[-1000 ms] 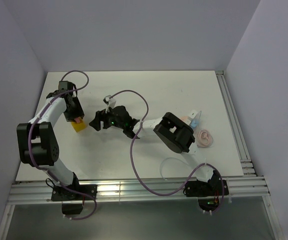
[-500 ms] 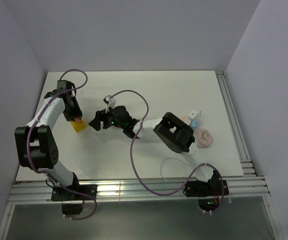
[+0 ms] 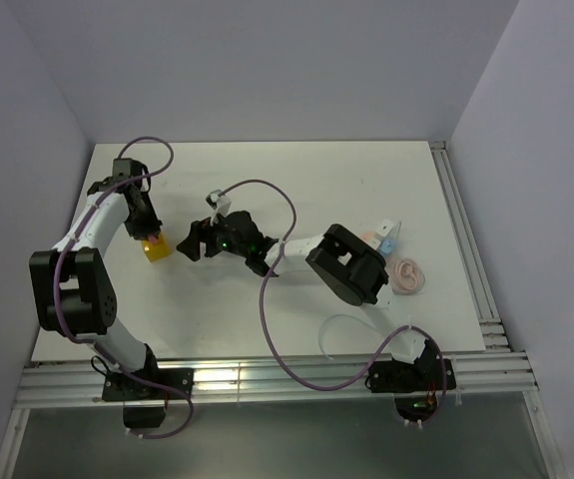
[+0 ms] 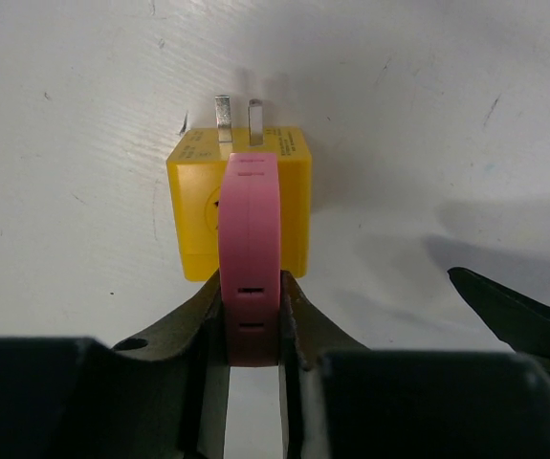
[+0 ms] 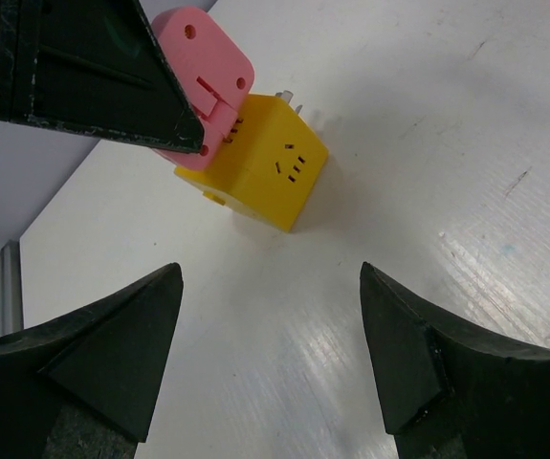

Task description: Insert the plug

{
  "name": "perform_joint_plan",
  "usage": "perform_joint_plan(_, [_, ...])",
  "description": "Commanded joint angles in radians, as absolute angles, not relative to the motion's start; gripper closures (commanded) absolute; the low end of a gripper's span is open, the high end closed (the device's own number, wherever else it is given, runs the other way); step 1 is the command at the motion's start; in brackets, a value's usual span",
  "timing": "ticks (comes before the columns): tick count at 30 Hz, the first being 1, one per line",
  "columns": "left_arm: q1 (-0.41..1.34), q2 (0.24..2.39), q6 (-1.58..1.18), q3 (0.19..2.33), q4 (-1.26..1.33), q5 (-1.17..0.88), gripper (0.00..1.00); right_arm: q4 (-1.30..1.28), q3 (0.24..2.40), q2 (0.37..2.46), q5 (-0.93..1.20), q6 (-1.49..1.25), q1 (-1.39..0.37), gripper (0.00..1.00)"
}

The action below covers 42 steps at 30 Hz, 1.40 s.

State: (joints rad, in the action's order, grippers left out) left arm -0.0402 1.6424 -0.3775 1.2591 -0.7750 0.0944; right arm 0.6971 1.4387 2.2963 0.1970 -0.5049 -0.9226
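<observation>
My left pincer [image 4: 251, 292] has edged slightly forward, the cube [image 4: 193, 215] shifting with it. It is clenched on the plug [image 4: 249, 210], whose far end presses against the cube just ahead; insertion looks nearly done. My right pincer [image 5: 270, 287] hangs released, short of the cube.

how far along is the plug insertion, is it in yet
Done: the left claw grips the pink plug and has it against the yellow socket cube. In hand: pushing it in; whether it is fully seated cannot be told. Left: finish seating, then release. The right claw is open and empty, near the cube.
</observation>
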Motion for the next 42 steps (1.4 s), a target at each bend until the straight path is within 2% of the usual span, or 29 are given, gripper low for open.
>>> perform_joint_plan(1, [-0.051,1.666,-0.345,1.299,-0.77,0.097,0.92,0.753,1.44,2.287,0.201,-0.506,-0.917,0.19])
perform_joint_plan(3, [-0.054,1.684,-0.336,1.304,-0.776,0.094,0.99,0.753,1.44,2.287,0.202,-0.506,-0.917,0.19])
perform_joint_plan(4, [-0.055,1.689,-0.336,1.31,-0.779,0.092,1.0,0.752,1.442,2.287,0.202,-0.506,-0.917,0.19])
perform_joint_plan(30, [-0.091,1.792,-0.299,1.238,-0.716,0.055,1.0,0.742,1.45,2.292,0.198,-0.488,-0.917,0.19])
perform_joint_plan(31, [-0.094,1.79,-0.301,1.242,-0.718,0.06,0.97,0.744,1.451,2.293,0.201,-0.486,-0.916,0.19])
perform_joint_plan(32, [-0.094,1.786,-0.302,1.246,-0.719,0.061,0.88,0.744,1.451,2.292,0.201,-0.486,-0.916,0.19])
perform_joint_plan(33, [-0.094,1.773,-0.305,1.249,-0.716,0.063,0.77,0.744,1.453,2.293,0.201,-0.488,-0.916,0.19])
perform_joint_plan(34, [-0.094,1.764,-0.307,1.25,-0.716,0.064,0.62,0.741,1.453,2.293,0.201,-0.486,-0.916,0.19])
perform_joint_plan(38, [-0.094,1.714,-0.319,1.264,-0.719,0.075,0.44,0.739,1.453,2.295,0.201,-0.488,-0.916,0.19])
perform_joint_plan(39, [-0.094,1.706,-0.321,1.273,-0.719,0.081,0.35,0.739,1.453,2.295,0.202,-0.489,-0.916,0.19])
perform_joint_plan(40, [-0.094,1.697,-0.322,1.275,-0.719,0.083,0.21,0.741,1.451,2.295,0.202,-0.494,-0.916,0.19])
perform_joint_plan(42, [-0.094,1.66,-0.327,1.275,-0.713,0.083,0.06,0.742,1.447,2.289,0.204,-0.495,-0.917,0.19])
